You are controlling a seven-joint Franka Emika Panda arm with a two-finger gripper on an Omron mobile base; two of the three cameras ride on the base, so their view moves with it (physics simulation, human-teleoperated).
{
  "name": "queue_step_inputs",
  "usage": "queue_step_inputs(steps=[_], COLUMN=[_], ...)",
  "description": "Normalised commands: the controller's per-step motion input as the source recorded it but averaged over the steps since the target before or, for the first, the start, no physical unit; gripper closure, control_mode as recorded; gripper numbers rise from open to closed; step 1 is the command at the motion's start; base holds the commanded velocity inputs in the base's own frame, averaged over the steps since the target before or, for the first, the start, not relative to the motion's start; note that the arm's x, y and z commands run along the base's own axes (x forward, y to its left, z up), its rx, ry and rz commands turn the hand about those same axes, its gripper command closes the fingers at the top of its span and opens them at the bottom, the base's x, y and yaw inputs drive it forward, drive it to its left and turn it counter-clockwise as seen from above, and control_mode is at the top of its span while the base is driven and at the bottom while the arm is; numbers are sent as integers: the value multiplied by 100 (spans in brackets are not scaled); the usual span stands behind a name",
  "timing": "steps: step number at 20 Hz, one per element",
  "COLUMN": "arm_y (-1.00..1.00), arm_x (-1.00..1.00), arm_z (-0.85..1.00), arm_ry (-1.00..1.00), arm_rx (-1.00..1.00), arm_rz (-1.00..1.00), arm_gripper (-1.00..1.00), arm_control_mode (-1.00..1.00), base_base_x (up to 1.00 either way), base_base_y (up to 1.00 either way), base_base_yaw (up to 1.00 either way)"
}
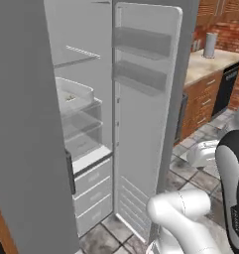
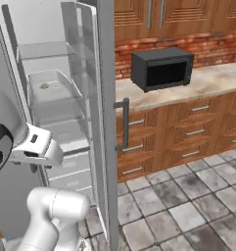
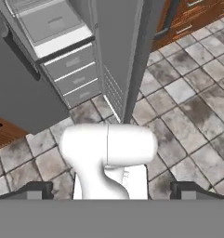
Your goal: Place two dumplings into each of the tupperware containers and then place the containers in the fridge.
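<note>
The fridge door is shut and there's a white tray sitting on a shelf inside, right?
Not quite. The fridge door is open, swung wide so you see its inner racks in the left base view. The rest holds: a white tray sits on a glass shelf inside.

Fridge (image 1: 141, 124) top cut by frame edge; white tupperware container (image 1: 74, 96) partly behind near door, contents too small to tell.
</note>
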Motion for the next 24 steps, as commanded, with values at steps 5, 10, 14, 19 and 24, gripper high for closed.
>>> queue_step_inputs(steps=[5, 10, 14, 19, 24], arm_y=[0, 0, 0, 0, 0], arm_x=[0, 0, 0, 0, 0], arm_z=[0, 0, 0, 0, 0], arm_ry=[0, 0, 0, 0, 0], arm_rx=[0, 0, 0, 0, 0], arm_rz=[0, 0, 0, 0, 0], arm_gripper=[-100, -100, -100, -100, -100], arm_control_mode=[100, 100, 100, 100, 100], base_base_x=[-54, -23, 16, 77, 100], base_base_y=[1, 7, 4, -3, -14], base_base_yaw=[-96, -92, -77, -41, -21])
